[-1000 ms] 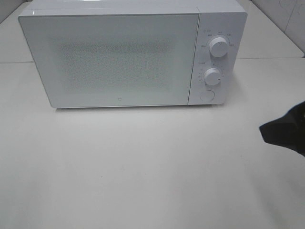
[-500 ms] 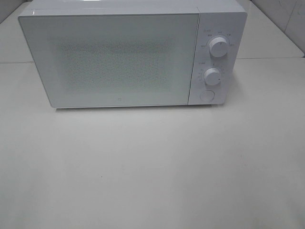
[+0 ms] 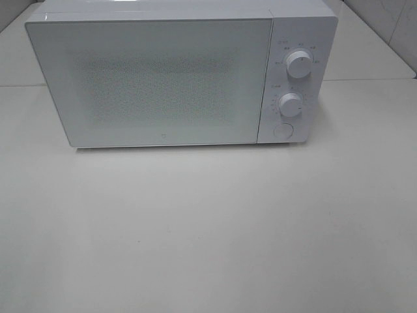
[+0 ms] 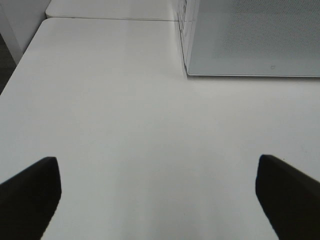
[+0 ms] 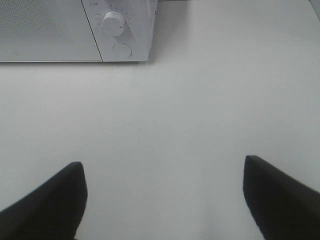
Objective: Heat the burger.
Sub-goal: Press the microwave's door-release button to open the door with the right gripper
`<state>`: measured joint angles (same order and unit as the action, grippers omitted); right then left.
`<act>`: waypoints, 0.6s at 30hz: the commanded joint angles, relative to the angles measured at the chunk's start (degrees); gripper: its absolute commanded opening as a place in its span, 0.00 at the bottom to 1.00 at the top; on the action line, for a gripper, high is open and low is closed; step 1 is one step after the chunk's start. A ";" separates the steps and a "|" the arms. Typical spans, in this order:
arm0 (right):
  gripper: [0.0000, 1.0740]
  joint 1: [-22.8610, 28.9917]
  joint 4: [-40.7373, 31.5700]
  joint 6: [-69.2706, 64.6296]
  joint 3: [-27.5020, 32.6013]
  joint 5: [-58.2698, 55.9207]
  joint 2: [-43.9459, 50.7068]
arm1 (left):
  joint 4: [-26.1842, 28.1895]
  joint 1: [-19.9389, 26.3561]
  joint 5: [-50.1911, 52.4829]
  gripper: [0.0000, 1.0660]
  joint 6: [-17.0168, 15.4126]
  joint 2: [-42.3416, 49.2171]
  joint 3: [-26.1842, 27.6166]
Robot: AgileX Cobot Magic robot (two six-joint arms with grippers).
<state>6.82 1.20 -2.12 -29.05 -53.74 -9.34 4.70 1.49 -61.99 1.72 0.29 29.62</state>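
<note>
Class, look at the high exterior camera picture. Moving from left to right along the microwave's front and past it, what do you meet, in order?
microwave door → control panel, with two knobs and a round button → bare table to the right of the microwave

We cannot see through the dotted door (image 3: 156, 81) of the microwave (image 3: 306, 19); whatever sits behind it is hidden from us. The print around its two dials (image 3: 298, 64) is too small to read. Both wrist views cut off most of the microwave at the picture edge. Of the left tool (image 4: 157, 166) and right tool (image 5: 162, 167), only dark finger ends show.
</note>
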 commanded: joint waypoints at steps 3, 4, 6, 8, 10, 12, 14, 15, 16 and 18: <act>0.71 -1.72 0.46 -0.06 0.92 -1.20 4.53 | 0.46 0.11 0.63 0.92 0.11 0.86 0.00; 0.71 -1.72 0.46 -0.06 0.92 -1.20 4.53 | 0.46 0.11 0.63 0.92 0.11 0.86 0.00; 0.71 -2.81 0.46 -0.06 0.92 -1.20 6.19 | 0.46 0.11 0.63 0.92 0.11 0.86 0.00; 0.71 -3.04 0.46 -0.11 0.92 -1.20 6.88 | 0.46 0.11 0.63 0.92 0.11 0.86 0.00; 0.71 -3.55 0.46 -0.06 0.92 -1.20 8.42 | 0.46 0.11 0.63 0.92 0.11 0.86 0.00; 0.71 -4.18 0.46 -0.06 0.92 -1.20 11.00 | 0.46 0.11 0.63 0.92 0.11 0.86 0.00; 0.71 -4.35 0.46 0.00 0.92 -1.20 11.34 | 0.46 0.11 0.63 0.92 0.11 0.86 0.00; 0.71 -4.35 0.40 0.11 0.92 -1.20 11.29 | 0.46 0.11 0.63 0.92 0.11 0.86 0.00; 0.71 -4.35 0.40 0.11 0.92 -1.20 11.29 | 0.46 0.11 0.63 0.92 0.11 0.86 0.00; 0.71 -4.35 0.40 0.17 0.92 -1.20 11.29 | 0.46 0.11 0.63 0.92 0.11 0.74 0.00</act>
<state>2.75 1.43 -2.23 -28.25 -55.41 0.29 4.70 1.49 -61.99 1.72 0.29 29.62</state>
